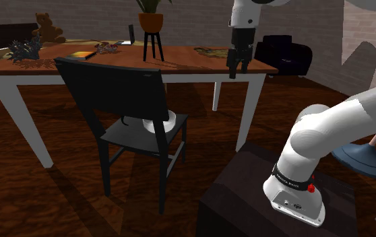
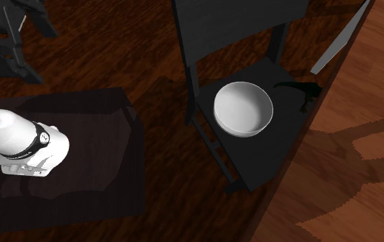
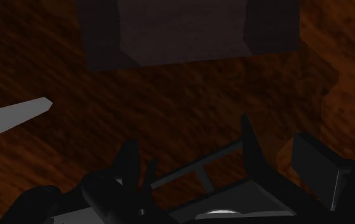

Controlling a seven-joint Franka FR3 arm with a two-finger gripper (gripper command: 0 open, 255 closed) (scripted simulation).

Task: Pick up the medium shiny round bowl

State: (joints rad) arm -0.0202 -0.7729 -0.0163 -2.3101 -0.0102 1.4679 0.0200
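Fingers [image 1: 232, 69] spread apart and empty; the bowl is not yet reached.
The fingers are seen high up, right of centre in the shoulder view, in front of the table [image 1: 180, 62] edge and well apart from the pale round bowl [image 2: 243, 108]. The bowl is found upright on the seat of the black chair [image 2: 266, 157], near the middle of the second exterior view. Nothing of the task is judged done: approach, descent, closing on the rim and lift are all left.
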